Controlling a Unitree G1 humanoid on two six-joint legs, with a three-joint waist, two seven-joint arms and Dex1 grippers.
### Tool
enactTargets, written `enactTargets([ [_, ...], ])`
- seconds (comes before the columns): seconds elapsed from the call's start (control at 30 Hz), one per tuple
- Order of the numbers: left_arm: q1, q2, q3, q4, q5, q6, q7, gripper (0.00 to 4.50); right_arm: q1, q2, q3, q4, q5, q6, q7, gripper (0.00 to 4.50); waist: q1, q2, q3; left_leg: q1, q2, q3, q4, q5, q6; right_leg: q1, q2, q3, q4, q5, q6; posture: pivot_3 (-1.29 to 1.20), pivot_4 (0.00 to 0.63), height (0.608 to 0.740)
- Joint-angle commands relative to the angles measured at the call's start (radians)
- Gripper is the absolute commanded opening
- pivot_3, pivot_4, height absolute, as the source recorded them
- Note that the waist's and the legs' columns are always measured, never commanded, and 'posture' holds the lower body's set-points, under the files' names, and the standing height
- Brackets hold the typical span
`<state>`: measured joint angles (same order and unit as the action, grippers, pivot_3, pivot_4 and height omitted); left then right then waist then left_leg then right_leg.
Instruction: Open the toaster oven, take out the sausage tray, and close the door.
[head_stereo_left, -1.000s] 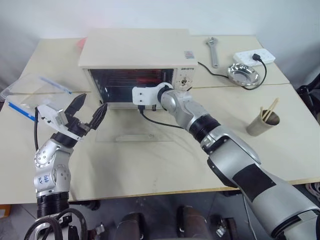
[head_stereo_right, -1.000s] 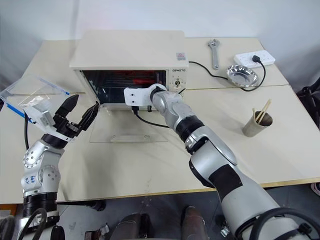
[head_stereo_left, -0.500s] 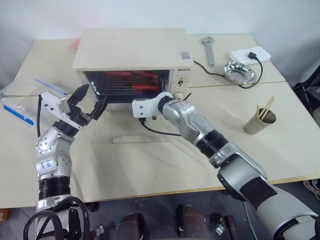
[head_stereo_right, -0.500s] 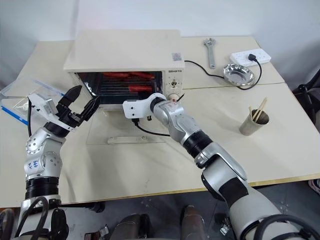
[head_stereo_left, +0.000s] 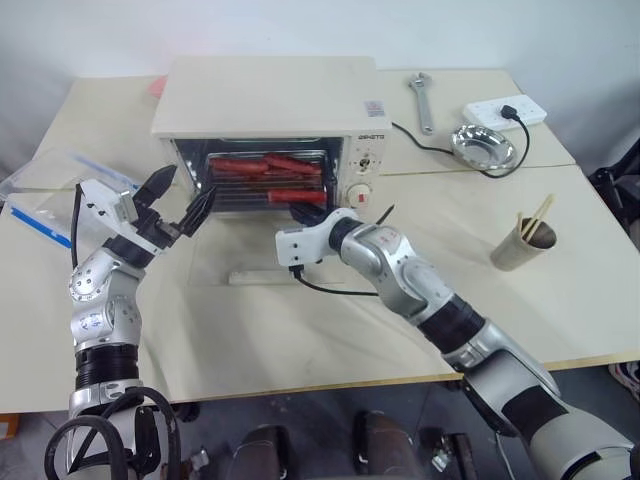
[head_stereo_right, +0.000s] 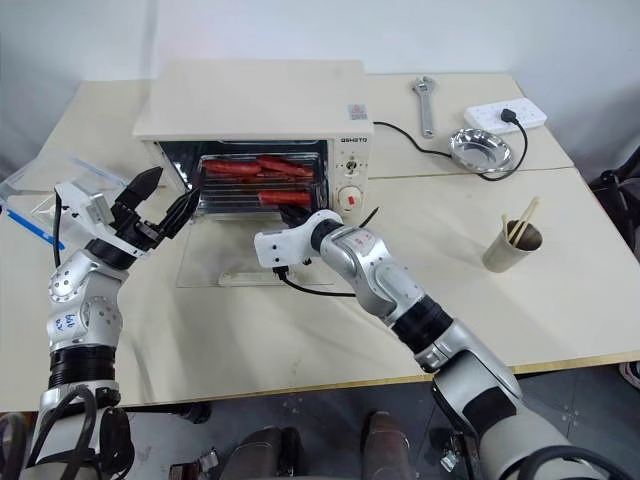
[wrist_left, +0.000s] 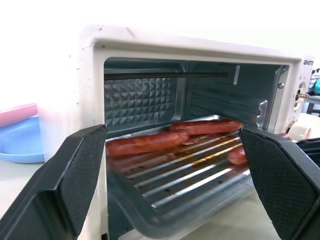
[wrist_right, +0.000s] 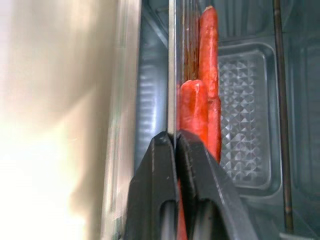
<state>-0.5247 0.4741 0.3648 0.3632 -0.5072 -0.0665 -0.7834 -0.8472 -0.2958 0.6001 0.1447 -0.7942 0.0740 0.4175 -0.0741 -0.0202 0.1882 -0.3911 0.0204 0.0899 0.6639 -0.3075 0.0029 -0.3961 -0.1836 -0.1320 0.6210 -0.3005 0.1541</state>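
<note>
Left gripper (head_stereo_left: 183, 207) hangs wide open and empty beside the toaster oven (head_stereo_left: 270, 105), whose door (head_stereo_left: 262, 256) lies flat on the table (head_stereo_left: 560, 230). The sausage tray (head_stereo_left: 262, 185) pokes partway out, its front rim pinched in the right gripper (wrist_right: 174, 142).

We see even, soft overhead light on the pale table (head_stereo_left: 300, 330), with only faint shadows beneath the arms and the toaster oven (head_stereo_left: 265, 100) in the head views. In the left wrist view the upper part and left side burn out to white glare, while the right wrist view glares at its left and looks soft and blurred.
</note>
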Motion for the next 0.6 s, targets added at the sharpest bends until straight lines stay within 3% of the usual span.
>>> enactTargets([
  [0.03,-0.015,0.017,0.012,-0.007,-0.005,-0.017,-0.010,4.50,0.019,-0.015,-0.035,-0.142,-0.029,-0.005,0.004,0.03,0.003,0.000,0.000,0.000,0.000,0.000,0.000,0.000,0.000,0.000,0.000,0.000,0.000,0.000,0.000,0.00,0.150,0.740],
  [0.6,-0.040,0.059,0.021,0.039,-0.009,-0.011,-0.057,4.50,0.203,-0.100,-0.077,-0.396,-0.026,-0.024,0.115,0.03,0.023,0.000,0.000,0.000,0.000,0.001,0.001,0.000,0.000,0.000,0.000,0.000,-0.001,0.000,0.000,0.00,0.150,0.740],
])
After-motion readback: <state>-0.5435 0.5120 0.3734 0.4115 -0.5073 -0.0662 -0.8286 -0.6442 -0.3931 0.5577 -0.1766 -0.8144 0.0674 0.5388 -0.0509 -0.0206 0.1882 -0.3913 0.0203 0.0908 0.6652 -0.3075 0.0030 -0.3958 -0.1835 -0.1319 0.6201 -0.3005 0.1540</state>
